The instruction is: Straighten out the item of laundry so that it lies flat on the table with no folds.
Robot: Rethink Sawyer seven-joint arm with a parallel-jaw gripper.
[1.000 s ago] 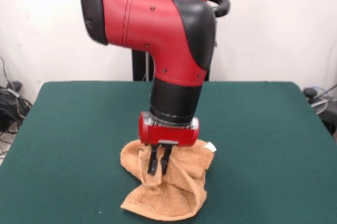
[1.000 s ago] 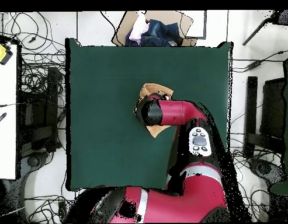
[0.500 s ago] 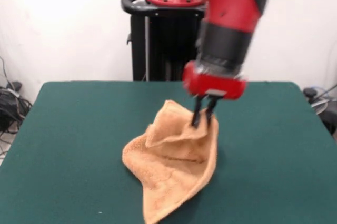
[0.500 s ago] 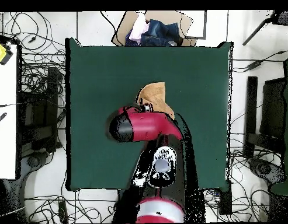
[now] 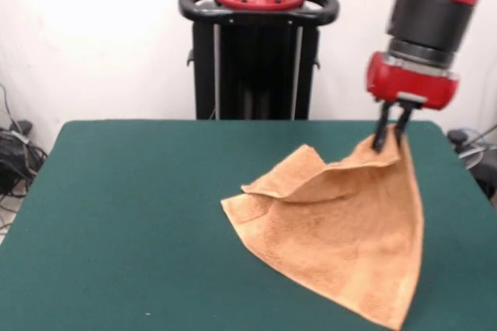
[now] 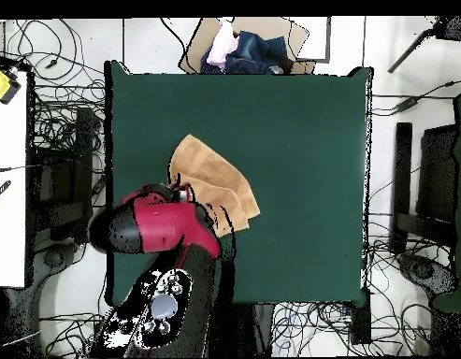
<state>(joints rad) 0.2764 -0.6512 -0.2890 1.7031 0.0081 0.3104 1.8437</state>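
- Front view: my black two-fingered gripper (image 5: 390, 133), under its red housing, is pinched tight on one corner of the small orange-tan terry-cloth towel (image 5: 342, 238).
- Front view: I hold that corner up off the large dark green felt-topped table (image 5: 116, 222), over the table's right part as this camera sees it.
- Front view: from my grip the cloth slopes down and spreads out; its lower edges lie on the green top, with one point near the table's front edge.
- Front view: a loose fold ridges across the upper part of the towel, so it is not flat.
- Overhead view: my red and black arm (image 6: 159, 229) reaches over the table's left side and covers the gripper, so here I cannot tell how the fingers stand.
- Overhead view: the towel (image 6: 210, 178) shows as a tan patch left of the table's middle, running from just beside my arm out toward the centre.
- Overhead view: a pile of blue and white cloth (image 6: 243, 47) lies beyond the table's far edge.
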